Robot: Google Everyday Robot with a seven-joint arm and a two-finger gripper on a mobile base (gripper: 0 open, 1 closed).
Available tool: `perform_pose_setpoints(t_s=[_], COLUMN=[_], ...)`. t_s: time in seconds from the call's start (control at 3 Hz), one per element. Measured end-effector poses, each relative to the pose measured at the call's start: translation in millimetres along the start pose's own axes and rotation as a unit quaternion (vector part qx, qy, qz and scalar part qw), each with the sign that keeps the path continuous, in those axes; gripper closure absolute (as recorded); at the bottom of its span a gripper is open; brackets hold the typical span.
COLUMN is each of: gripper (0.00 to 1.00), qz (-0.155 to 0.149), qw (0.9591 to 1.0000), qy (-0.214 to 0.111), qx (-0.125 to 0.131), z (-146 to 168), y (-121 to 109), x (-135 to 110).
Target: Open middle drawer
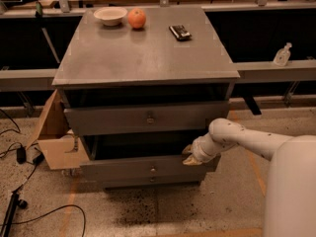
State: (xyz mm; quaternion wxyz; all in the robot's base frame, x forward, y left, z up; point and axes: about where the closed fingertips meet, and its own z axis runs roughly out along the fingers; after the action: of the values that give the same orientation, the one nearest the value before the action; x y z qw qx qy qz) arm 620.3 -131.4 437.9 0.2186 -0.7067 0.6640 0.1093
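The grey metal cabinet (148, 58) stands in the centre of the camera view. Its middle drawer (123, 169), a flat grey front with a small central knob (153, 169), is pulled partly out, with a dark gap above it. My gripper (190, 157) is at the right end of that drawer's top edge, on the end of my white arm (237, 137), which reaches in from the right. The taller top drawer (148, 117) sits above it and the short lowest drawer (152, 180) below.
On the cabinet top are a white bowl (110, 15), an orange fruit (137, 18) and a small dark object (179, 31). A cardboard box (55, 142) leans at the cabinet's left. Cables (19, 201) lie on the floor at left. A bottle (282, 55) stands on the right rail.
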Motion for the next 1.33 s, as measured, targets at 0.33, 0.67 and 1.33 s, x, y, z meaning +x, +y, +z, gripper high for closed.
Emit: perform_pose_setpoints(t_s=[0.33,0.67,1.33], gripper=[0.36,0.13,0.18], qz=[0.0,0.051,0.079], qw=[1.0,0.9966,0.9918], qy=[0.0,-0.007,-0.012], qx=[0.0,-0.064,-0.1], z=[-1,3,4], y=[0,49,75], x=[0,-5,-8])
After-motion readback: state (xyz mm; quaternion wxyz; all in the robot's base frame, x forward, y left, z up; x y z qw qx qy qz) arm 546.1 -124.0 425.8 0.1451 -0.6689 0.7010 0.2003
